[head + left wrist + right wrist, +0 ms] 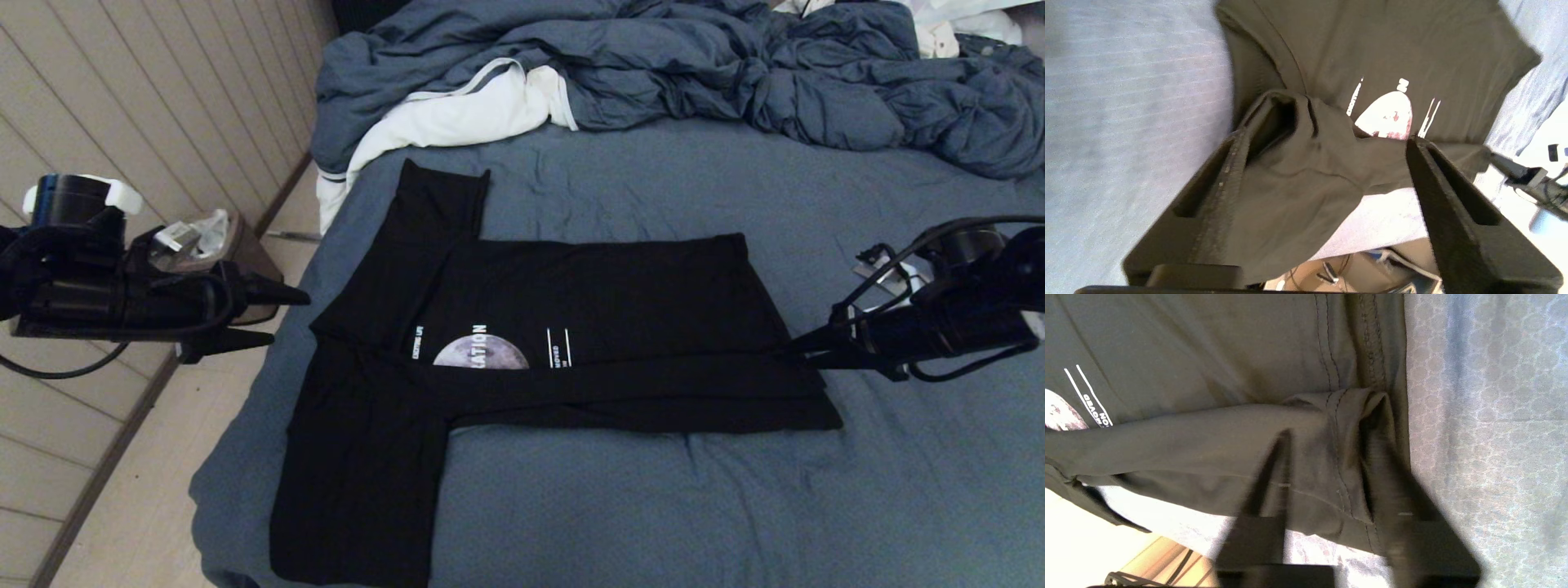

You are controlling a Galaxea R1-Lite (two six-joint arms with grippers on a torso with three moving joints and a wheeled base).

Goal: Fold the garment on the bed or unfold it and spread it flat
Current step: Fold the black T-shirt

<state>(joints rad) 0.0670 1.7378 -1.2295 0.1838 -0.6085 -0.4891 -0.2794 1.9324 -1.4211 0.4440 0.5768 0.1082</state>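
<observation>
The black garment [588, 294] lies on the blue-grey bed [653, 506], collar end to the left and hem to the right. Its near long edge is folded over, covering the lower half of the moon print [480, 355]. One sleeve [441, 196] points to the far side and the other sleeve [359, 490] lies toward me. My left gripper [286, 318] hovers at the bed's left edge by the shoulder, fingers wide open, with the garment [1372, 49] beyond the left gripper [1327, 138]. My right gripper [796, 349] is at the hem, open, with the right gripper [1329, 424] astride the folded hem [1339, 465].
A rumpled blue-grey duvet [694, 65] and a white cloth with a grey-striped edge [457, 114] lie at the far end of the bed. A small bin with plastic [212, 237] stands on the floor to the left, by the panelled wall [163, 98].
</observation>
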